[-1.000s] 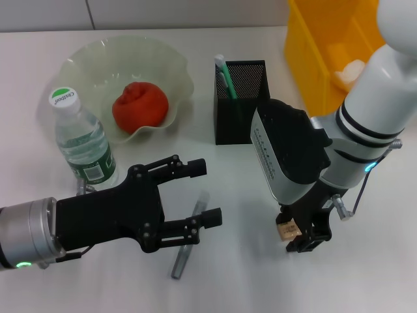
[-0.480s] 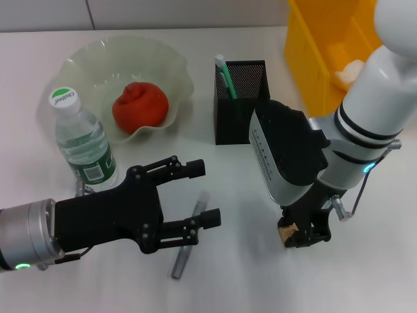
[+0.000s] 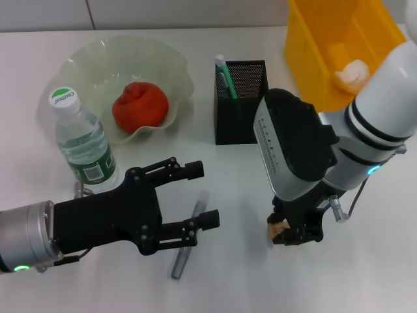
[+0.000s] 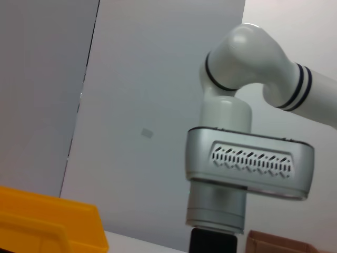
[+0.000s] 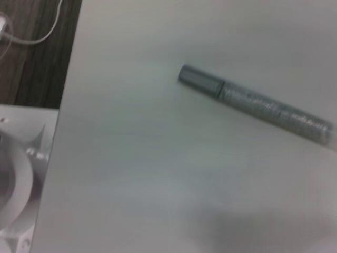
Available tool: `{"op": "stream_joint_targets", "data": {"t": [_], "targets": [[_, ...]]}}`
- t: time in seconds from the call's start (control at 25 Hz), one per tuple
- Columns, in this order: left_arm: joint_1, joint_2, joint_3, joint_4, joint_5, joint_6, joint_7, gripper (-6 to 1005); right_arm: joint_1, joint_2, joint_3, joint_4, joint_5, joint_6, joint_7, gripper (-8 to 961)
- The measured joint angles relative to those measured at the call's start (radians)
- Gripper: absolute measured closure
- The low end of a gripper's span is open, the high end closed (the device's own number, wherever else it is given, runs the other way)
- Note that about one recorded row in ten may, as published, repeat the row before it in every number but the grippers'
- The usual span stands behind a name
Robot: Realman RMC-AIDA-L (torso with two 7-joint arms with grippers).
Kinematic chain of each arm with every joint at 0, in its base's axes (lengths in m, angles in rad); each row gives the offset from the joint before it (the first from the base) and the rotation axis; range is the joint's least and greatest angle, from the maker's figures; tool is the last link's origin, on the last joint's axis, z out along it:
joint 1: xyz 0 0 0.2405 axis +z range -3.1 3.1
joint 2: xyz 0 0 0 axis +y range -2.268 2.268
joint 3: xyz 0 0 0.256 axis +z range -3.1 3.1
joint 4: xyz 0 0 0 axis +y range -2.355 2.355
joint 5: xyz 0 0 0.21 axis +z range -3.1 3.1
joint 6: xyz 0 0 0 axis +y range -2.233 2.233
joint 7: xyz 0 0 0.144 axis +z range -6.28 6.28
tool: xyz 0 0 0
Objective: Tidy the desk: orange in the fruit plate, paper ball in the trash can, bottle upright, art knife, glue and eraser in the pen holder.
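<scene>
Head view: right gripper (image 3: 285, 231) low over the desk (image 3: 234, 274), clamped on the tan eraser (image 3: 278, 227). Left gripper (image 3: 201, 194) spread wide, empty, above the grey glue (image 3: 187, 245) lying flat. Orange (image 3: 140, 104) in the fruit plate (image 3: 85, 62); bottle (image 3: 83, 141) upright just beside it. Art knife (image 3: 225, 75) standing in the pen holder (image 3: 241, 104); paper ball (image 3: 352, 72) in the trash can (image 3: 313, 45).

Left wrist view: right arm's upper links; corner of the yellow trash can.

Right wrist view: glue lying on the desk.
</scene>
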Motion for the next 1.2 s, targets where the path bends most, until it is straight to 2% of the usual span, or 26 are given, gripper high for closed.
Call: {"op": "stream_joint_targets", "data": {"t": [0.12,0.24,0.28,0.32,0.48,0.64,0.68,0.8,0.84,0.88,0.92,1.04,1.08,1.12,1.2], "targets": [[0.0,0.0,0.0,0.0,0.0,0.0,0.0,199,-0.033,0.0,0.029,-0.05,0.008,-0.013,0.009,678],[0.0,0.0,0.0,0.0,-0.001,0.001,0.0,199,-0.075,0.0,0.106,-0.11,0.065,-0.045,0.011,679],[-0.001,0.0,0.0,0.0,-0.002,0.0,0.0,199,-0.104,0.0,0.189,-0.146,0.132,-0.076,0.01,679],[-0.001,0.0,0.0,0.0,-0.002,0.0,0.0,199,-0.104,0.0,0.189,-0.146,0.132,-0.076,0.01,679],[-0.004,-0.001,0.0,0.0,-0.003,-0.001,0.021,199,-0.177,-0.002,0.363,-0.197,0.254,-0.106,0.0,679],[-0.007,-0.001,0.0,0.0,-0.004,-0.001,0.035,199,-0.245,-0.002,0.512,-0.192,0.368,-0.078,-0.056,679],[-0.012,-0.002,0.0,0.0,-0.005,-0.002,0.036,199,-0.271,-0.002,0.564,-0.159,0.425,-0.036,-0.094,679],[-0.019,-0.003,-0.003,0.0,-0.005,-0.002,0.036,200,-0.292,-0.003,0.604,-0.096,0.505,0.016,-0.154,678],[-0.021,-0.003,-0.005,0.0,-0.005,-0.003,0.036,200,-0.297,-0.003,0.619,-0.055,0.551,0.036,-0.193,678],[-0.025,-0.004,-0.01,0.0,-0.005,-0.005,0.036,200,-0.301,-0.004,0.646,0.05,0.661,0.069,-0.291,678],[-0.025,-0.004,-0.01,0.0,-0.005,-0.005,0.036,200,-0.301,-0.004,0.646,0.05,0.661,0.069,-0.291,679],[-0.033,-0.005,-0.011,-0.002,-0.008,-0.014,0.036,200,-0.285,-0.004,0.663,0.228,0.815,0.105,-0.467,681],[-0.036,-0.005,-0.011,-0.004,-0.009,-0.016,0.036,200,-0.264,-0.004,0.666,0.339,0.895,0.134,-0.581,682],[-0.041,-0.006,-0.012,-0.008,-0.012,-0.018,0.037,200,-0.264,-0.004,0.666,0.339,0.895,0.134,-0.581,682],[-0.046,-0.006,-0.012,-0.011,-0.015,-0.018,0.037,200,-0.24,-0.004,0.667,0.441,0.947,0.167,-0.672,683]]}}
